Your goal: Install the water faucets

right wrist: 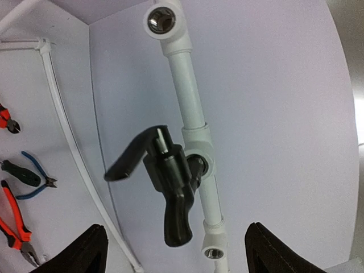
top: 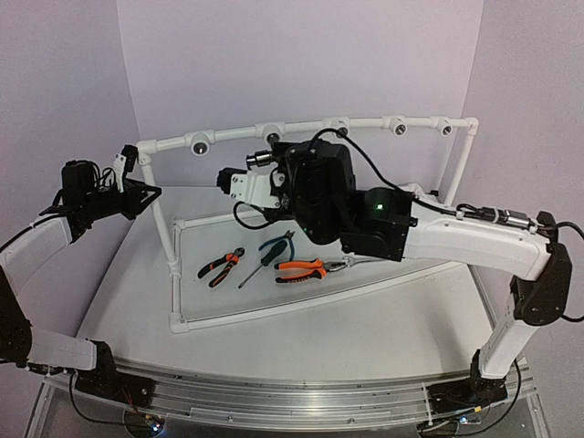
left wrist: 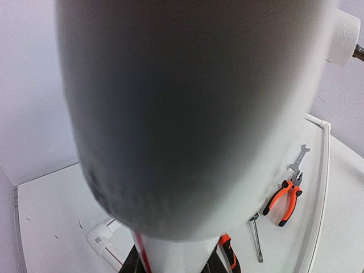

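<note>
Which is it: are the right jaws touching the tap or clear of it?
Apart. Right wrist view: the tap sits at the tee, while the right jaws stand open below it, bare wall showing between.

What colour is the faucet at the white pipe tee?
Black faucet, lever, body and spout alike; clearest in the right wrist view.

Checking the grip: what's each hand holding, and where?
Right hand: nothing, open, off the tap. Left hand: at the frame's corner post, grip unclear.

Small orange cutters (top: 221, 266), blue-handled pliers (top: 276, 248), orange long-nose pliers (top: 306, 269) lying inside white pipe frame (top: 233, 135).
</note>
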`<action>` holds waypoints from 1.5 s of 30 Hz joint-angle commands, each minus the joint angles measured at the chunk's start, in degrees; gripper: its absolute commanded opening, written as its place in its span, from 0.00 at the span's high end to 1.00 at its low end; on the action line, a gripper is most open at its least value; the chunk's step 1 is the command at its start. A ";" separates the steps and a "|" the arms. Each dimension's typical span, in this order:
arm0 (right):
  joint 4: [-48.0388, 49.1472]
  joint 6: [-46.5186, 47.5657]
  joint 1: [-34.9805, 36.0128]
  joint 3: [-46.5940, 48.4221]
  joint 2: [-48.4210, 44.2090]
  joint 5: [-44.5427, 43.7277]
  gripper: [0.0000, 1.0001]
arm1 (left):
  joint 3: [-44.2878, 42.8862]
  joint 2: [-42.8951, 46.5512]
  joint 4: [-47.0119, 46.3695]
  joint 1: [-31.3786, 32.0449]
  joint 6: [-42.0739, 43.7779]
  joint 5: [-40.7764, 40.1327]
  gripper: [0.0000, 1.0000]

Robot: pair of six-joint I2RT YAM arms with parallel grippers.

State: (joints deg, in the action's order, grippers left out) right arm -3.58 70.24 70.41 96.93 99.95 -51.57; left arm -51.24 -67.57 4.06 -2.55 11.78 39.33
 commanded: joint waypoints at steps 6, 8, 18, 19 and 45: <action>11.84 22.47 -1.77 4.05 5.59 -2.05 0.22 | 0.30 -0.63 13.94 0.37 -3.23 -3.80 1.00; 11.84 22.98 -2.40 4.57 6.66 -1.68 0.24 | 0.23 -0.69 13.87 0.36 -3.21 -3.73 1.00; 12.51 23.89 -4.94 7.91 10.64 -1.25 0.53 | 0.23 -0.49 13.69 0.35 -3.07 -3.82 1.00; 12.71 23.76 -5.05 7.72 10.74 -1.32 0.59 | 0.26 -0.48 13.63 0.35 -3.06 -3.82 1.00; 23.02 -83.09 -6.50 -16.67 -5.11 -5.91 1.00 | 4.23 2.04 21.66 0.31 -5.04 -3.43 1.00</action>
State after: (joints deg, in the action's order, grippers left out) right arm 22.76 15.22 65.11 84.40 99.61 -47.92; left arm -48.88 -62.66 8.45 -2.02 13.72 40.40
